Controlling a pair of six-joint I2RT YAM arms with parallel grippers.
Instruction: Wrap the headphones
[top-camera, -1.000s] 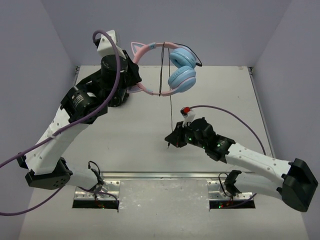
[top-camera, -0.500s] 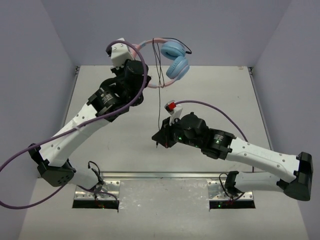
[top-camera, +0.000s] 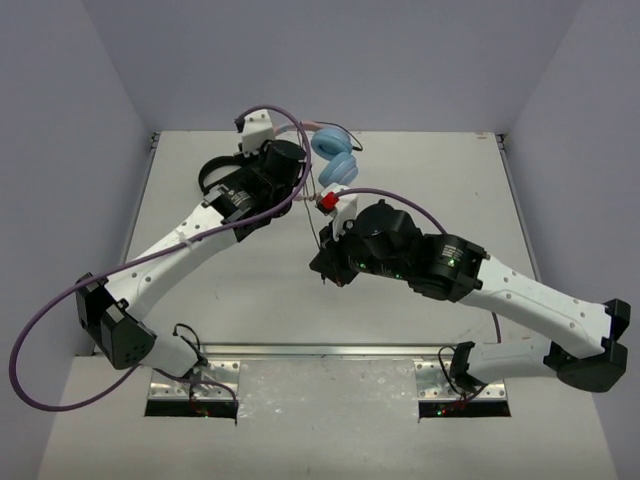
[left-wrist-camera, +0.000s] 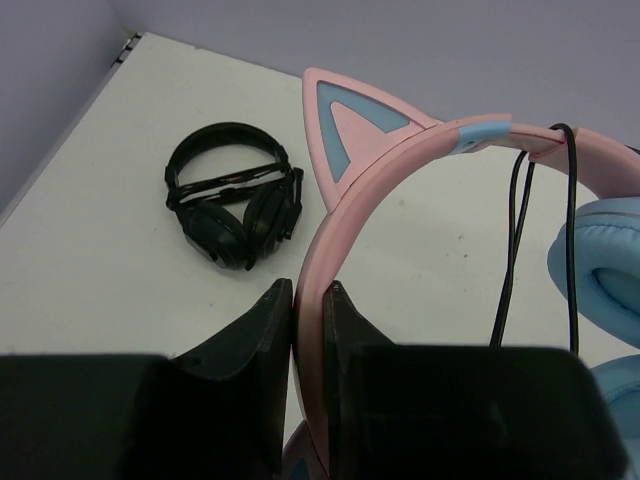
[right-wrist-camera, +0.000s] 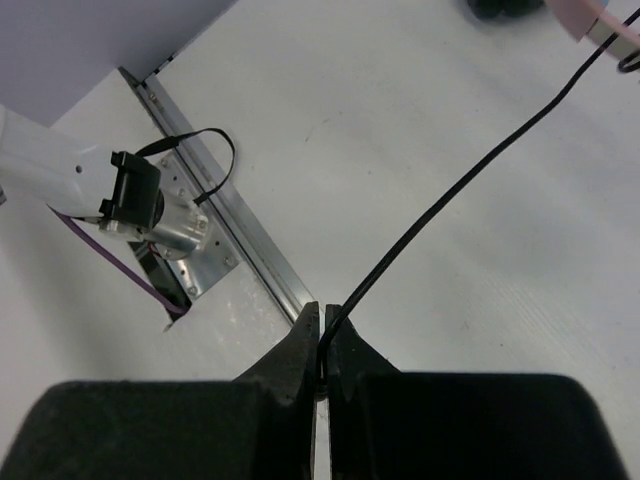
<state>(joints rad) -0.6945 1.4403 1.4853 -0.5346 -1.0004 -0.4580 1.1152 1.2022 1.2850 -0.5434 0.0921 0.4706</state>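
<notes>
**Top cam:** headphones (top-camera: 336, 168) are up off the table (top-camera: 450, 170), at approx 12 o'clock of centre. Only the blue ear cups show clearly. Left claw (top-camera: 303, 182) sits at their 8 o'clock, touching. Thin black cable (top-camera: 319, 225) drops toward 6 o'clock to the right claw (top-camera: 325, 272), which is well below the cups near mid-table. Jaw state hard to read from here.

**Left wrist cam:** left claw is clenched on the pink headband (left-wrist-camera: 400, 150). The band runs up between both fingers (left-wrist-camera: 268, 325), then arcs off to 2 o'clock. Cat ear (left-wrist-camera: 345, 125) is at 12 o'clock of the jaws. Ear cups (left-wrist-camera: 600, 260) are at 3 o'clock, at the frame edge. The cable is looped over the band and hangs down beside the cups. Black headphones (left-wrist-camera: 235, 205) lie flat on the table at 10 o'clock, apart from the claw.

**Right wrist cam:** right claw is pinched tight on the cable, tips all but touching. The cable runs from the tips to 2 o'clock, up to a bit of pink band at the top-right corner. Metal rail (right-wrist-camera: 235, 235) is at 10 o'clock.
</notes>
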